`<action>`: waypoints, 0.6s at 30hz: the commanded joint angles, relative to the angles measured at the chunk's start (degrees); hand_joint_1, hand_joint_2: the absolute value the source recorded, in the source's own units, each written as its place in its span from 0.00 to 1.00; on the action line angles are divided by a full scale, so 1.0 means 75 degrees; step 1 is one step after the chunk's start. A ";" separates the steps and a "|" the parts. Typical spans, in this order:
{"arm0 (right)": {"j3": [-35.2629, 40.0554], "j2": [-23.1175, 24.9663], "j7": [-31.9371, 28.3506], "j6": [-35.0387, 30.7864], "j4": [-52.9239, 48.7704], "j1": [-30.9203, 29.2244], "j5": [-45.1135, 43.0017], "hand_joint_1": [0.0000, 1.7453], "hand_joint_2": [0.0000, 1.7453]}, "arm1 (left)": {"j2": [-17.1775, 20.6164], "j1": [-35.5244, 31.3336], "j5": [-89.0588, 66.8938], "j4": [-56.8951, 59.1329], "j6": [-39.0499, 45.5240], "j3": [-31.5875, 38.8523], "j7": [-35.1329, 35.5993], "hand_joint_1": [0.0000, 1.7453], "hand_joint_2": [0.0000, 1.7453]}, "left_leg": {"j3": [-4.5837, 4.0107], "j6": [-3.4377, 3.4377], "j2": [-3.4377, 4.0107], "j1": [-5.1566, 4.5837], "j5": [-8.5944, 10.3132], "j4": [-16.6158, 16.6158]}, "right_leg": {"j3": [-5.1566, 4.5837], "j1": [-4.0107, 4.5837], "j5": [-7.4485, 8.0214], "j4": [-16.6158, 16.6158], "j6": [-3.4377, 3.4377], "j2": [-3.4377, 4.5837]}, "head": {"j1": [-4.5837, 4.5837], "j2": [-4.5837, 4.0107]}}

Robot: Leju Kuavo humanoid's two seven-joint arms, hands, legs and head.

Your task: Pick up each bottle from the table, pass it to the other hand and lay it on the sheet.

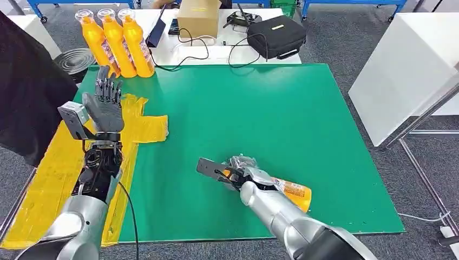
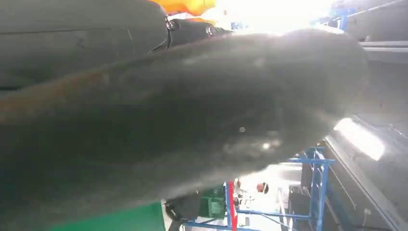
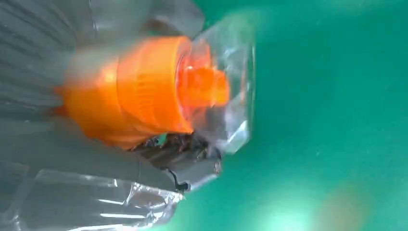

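Nearest us, our right hand [image 1: 241, 172] grips an orange plastic bottle with a clear cap [image 1: 287, 190] low over the green table mat [image 1: 281, 119]. Farther left, our left hand [image 1: 105, 103] is raised above the yellow sheet [image 1: 143, 127], fingers straight, holding nothing. Three more orange bottles [image 1: 116, 40] stand at the mat's far left corner.
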 commanded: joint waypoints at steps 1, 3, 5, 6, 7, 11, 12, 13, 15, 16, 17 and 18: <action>-0.0435 -0.0312 -0.0218 -0.0135 0.0457 0.0186 -0.0060 0.00 0.00 | -0.0103 -0.0454 0.0017 0.0555 0.0035 -0.0174 0.0021 0.00 0.00 | -0.0001 0.0012 -0.0038 -0.0005 0.0007 -0.0005 | 0.0008 -0.0002 -0.0004 -0.0004 -0.0011 -0.0033 | -0.0003 0.0000; -0.0605 -0.0311 -0.0399 -0.0268 0.0432 0.0136 -0.0083 0.00 0.00 | -0.0107 -0.0488 0.0026 0.0597 0.0040 -0.0164 0.0024 0.00 0.00 | -0.0002 0.0015 -0.0049 -0.0006 0.0009 -0.0007 | 0.0011 -0.0001 -0.0006 -0.0004 -0.0013 -0.0043 | 0.0000 0.0000; -0.0757 -0.0311 -0.0640 -0.0344 0.0396 0.0073 -0.0082 0.00 0.00 | -0.0108 -0.0533 0.0017 0.0665 0.0039 -0.0162 0.0029 0.00 0.00 | -0.0003 0.0018 -0.0047 -0.0007 0.0009 -0.0006 | 0.0010 -0.0002 -0.0006 -0.0004 -0.0013 -0.0041 | 0.0000 0.0000; -0.0800 -0.0309 -0.0745 -0.0354 0.0375 0.0022 -0.0075 0.00 0.00 | -0.0112 -0.0555 0.0014 0.0697 0.0038 -0.0161 0.0026 0.00 0.00 | -0.0002 0.0014 -0.0032 -0.0006 0.0006 -0.0003 | 0.0007 -0.0002 -0.0004 -0.0001 -0.0010 -0.0027 | -0.0003 0.0000; -0.0805 -0.0304 -0.0745 -0.0323 0.0368 -0.0022 -0.0077 0.00 0.00 | -0.0115 -0.0561 0.0014 0.0702 0.0042 -0.0161 0.0026 0.00 0.00 | -0.0005 0.0021 -0.0043 -0.0010 0.0008 -0.0004 | 0.0006 -0.0004 -0.0006 0.0001 -0.0014 -0.0037 | -0.0003 0.0000; -0.1116 -0.0288 -0.1438 -0.0450 0.0228 -0.0212 -0.0039 0.00 0.00 | -0.0093 -0.0680 -0.0012 0.0955 0.0036 -0.0151 -0.0033 0.00 0.00 | -0.0011 0.0014 -0.0027 -0.0007 0.0009 0.0003 | -0.0004 -0.0003 -0.0001 0.0006 -0.0010 -0.0026 | 0.0000 0.0000; -0.1210 -0.0272 -0.1828 -0.0593 0.0132 -0.0305 -0.0010 0.00 0.00 | -0.0057 -0.0766 -0.0014 0.1101 0.0067 -0.0130 -0.0057 0.00 0.00 | -0.0019 0.0021 -0.0039 -0.0012 0.0013 0.0003 | -0.0010 -0.0007 -0.0002 0.0010 -0.0015 -0.0036 | 0.0000 0.0000; -0.1227 -0.0261 -0.1818 -0.0552 0.0127 -0.0354 -0.0011 0.00 0.00 | -0.0040 -0.0775 -0.0010 0.1117 0.0055 -0.0127 -0.0065 0.00 0.00 | -0.0016 0.0015 -0.0025 -0.0009 0.0010 0.0005 | -0.0010 -0.0005 -0.0001 0.0010 -0.0010 -0.0024 | 0.0000 0.0000; -0.1249 -0.0244 -0.1784 -0.0515 0.0123 -0.0399 -0.0002 0.00 0.00 | -0.0016 -0.0790 -0.0004 0.1149 0.0036 -0.0120 -0.0076 0.00 0.00 | -0.0028 0.0025 -0.0039 -0.0016 0.0015 0.0006 | -0.0022 -0.0010 -0.0002 0.0020 -0.0021 -0.0034 | 0.0000 0.0000; -0.1260 -0.0237 -0.1778 -0.0530 0.0131 -0.0384 0.0020 0.00 0.00 | -0.0014 -0.0798 -0.0004 0.1172 0.0036 -0.0115 -0.0091 0.00 0.00 | -0.0021 0.0014 -0.0014 -0.0006 0.0011 0.0004 | -0.0016 -0.0003 0.0003 0.0009 -0.0008 -0.0016 | 0.0000 0.0000; -0.1260 -0.0237 -0.1778 -0.0530 0.0131 -0.0384 0.0020 0.00 0.00 | -0.0014 -0.0798 -0.0004 0.1172 0.0036 -0.0115 -0.0091 0.00 0.00 | -0.0030 0.0017 -0.0021 -0.0010 0.0014 0.0004 | -0.0024 -0.0006 0.0001 0.0013 -0.0011 -0.0021 | 0.0000 0.0000; -0.1265 -0.0240 -0.1789 -0.0544 0.0131 -0.0366 0.0028 0.00 0.00 | -0.0016 -0.0800 -0.0005 0.1176 0.0038 -0.0115 -0.0096 0.00 0.00 | -0.0037 0.0016 -0.0030 -0.0012 0.0021 0.0000 | -0.0027 -0.0006 0.0001 0.0011 -0.0013 -0.0027 | 0.0003 0.0000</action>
